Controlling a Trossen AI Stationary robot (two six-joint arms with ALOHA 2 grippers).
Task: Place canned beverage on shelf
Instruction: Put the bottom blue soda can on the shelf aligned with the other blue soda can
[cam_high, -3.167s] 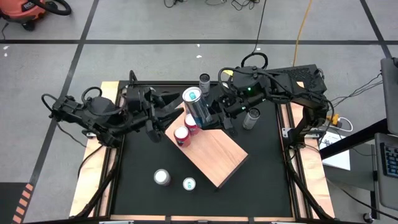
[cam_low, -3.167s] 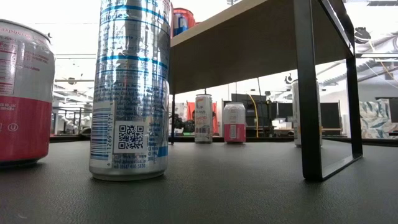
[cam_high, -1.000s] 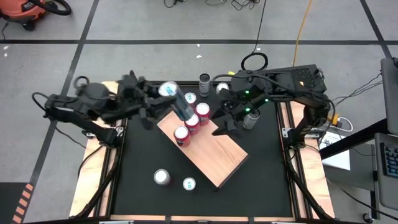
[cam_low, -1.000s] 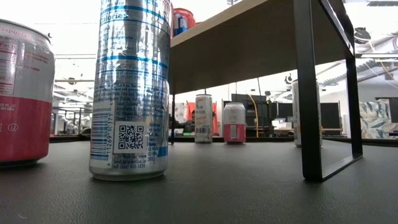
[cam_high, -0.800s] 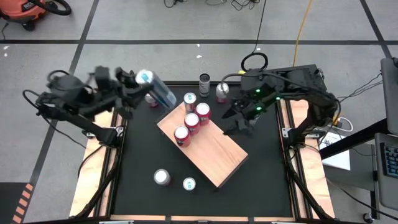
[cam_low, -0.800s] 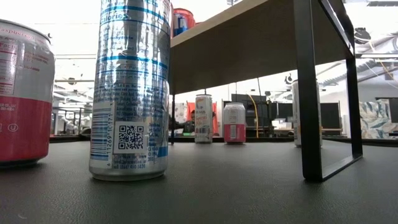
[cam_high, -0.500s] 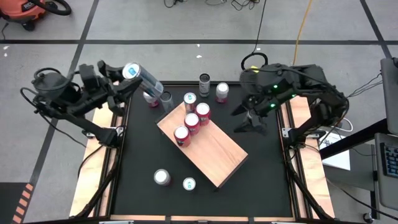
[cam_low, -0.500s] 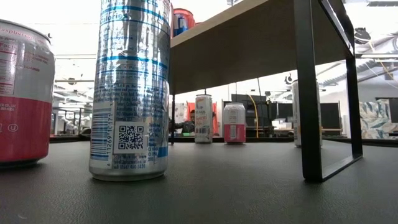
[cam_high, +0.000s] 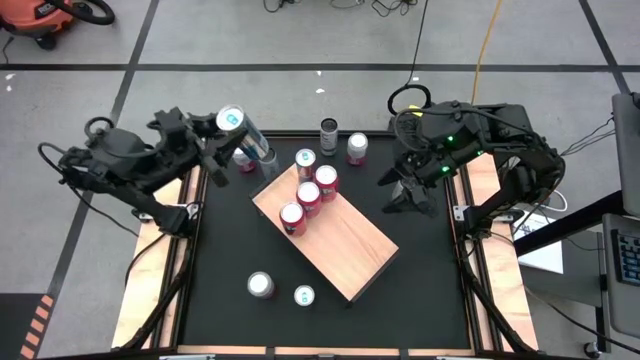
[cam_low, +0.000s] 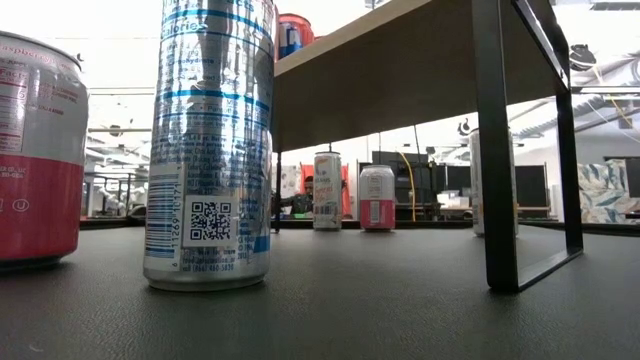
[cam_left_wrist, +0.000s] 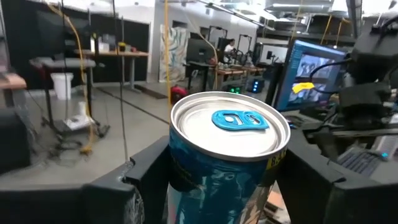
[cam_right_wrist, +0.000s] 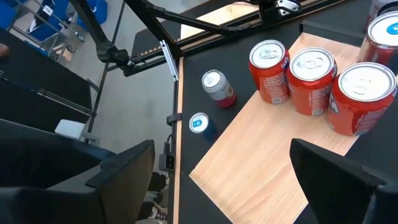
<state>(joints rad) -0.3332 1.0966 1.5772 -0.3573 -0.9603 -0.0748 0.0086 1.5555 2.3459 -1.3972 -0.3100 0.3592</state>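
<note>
Blue can (cam_left_wrist: 229, 155), base hidden, sits clamped in left gripper (cam_high: 212, 148); right gripper (cam_high: 404, 192) hangs empty, spread.

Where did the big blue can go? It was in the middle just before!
The left gripper took the tall blue can from the middle, over the shelf, and carried it back to the table's far left corner, tilted. The right gripper let it go and pulled away to the right side, open. The three red cans on the shelf stayed put.
</note>
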